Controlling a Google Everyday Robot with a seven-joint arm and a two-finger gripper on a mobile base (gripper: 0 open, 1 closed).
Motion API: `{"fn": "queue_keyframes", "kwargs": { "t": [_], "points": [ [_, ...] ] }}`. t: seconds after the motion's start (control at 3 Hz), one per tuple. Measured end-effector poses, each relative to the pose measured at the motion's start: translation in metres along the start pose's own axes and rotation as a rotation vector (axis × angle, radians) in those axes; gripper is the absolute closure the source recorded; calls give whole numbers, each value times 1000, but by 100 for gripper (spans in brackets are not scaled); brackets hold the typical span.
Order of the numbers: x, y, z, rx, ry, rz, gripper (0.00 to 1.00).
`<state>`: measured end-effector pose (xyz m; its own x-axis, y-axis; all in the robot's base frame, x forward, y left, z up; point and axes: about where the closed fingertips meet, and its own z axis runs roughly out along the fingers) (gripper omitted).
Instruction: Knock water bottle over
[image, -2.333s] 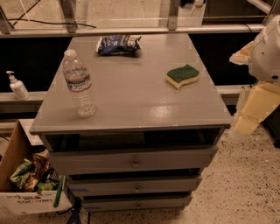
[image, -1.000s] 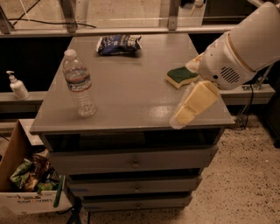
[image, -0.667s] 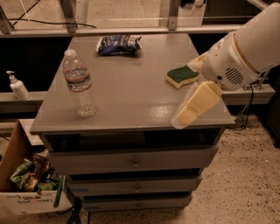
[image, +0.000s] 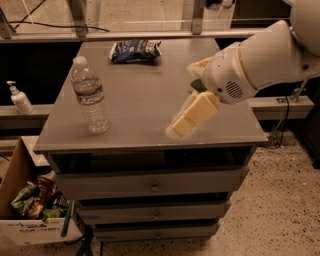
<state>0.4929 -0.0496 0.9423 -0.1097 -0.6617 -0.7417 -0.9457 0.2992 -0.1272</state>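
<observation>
I am seeing the water bottle (image: 90, 96) standing upright near the left front of the cabinet top (image: 140, 95). Well to its right, the gripper (image: 181, 127) is hanging low over the front edge, apart from the bottle. It is released, not clenched. A green sponge (image: 197, 85) is peeking out behind it.

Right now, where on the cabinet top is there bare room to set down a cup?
Bare: the middle strip between the water bottle and the gripper over the front right, back to the snack bag. Crowded: the right side, where the arm overlaps the green sponge.
</observation>
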Motion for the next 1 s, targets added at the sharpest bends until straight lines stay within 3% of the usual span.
{"fn": "queue_keyframes", "kwargs": {
  "t": [1.0],
  "points": [
    [-51,-22,84,-48,-212,6,0]
  ]
}}
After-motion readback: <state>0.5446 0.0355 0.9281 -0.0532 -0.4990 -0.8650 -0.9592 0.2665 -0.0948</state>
